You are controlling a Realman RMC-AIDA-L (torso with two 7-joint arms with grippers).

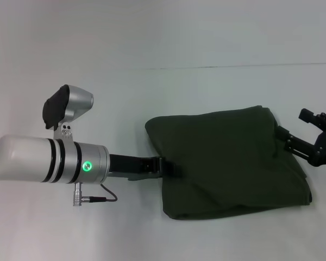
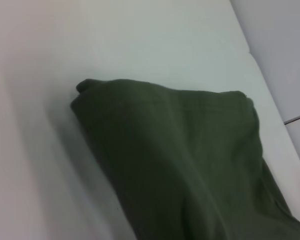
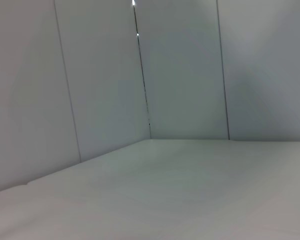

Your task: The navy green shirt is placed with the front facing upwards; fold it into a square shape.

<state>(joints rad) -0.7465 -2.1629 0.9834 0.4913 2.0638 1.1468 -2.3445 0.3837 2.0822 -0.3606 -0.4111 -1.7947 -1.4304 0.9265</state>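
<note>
The navy green shirt (image 1: 228,157) is soft matt cloth, its folds gently creased, lying bunched against the left gripper's (image 1: 171,167) jaws; that gripper is matt black plastic or metal, behind it a brushed silver metal arm (image 1: 79,162); the right gripper (image 1: 315,144) looks matt black too; the table (image 1: 152,87) is smooth, pale, faintly sheened.

Navy green shirt (image 1: 228,157), folded into rough rectangle, flat, plain side up

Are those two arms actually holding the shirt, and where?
Left gripper meets the shirt's left edge, right gripper is open and clear of it; an actual grip cannot be told.
</note>
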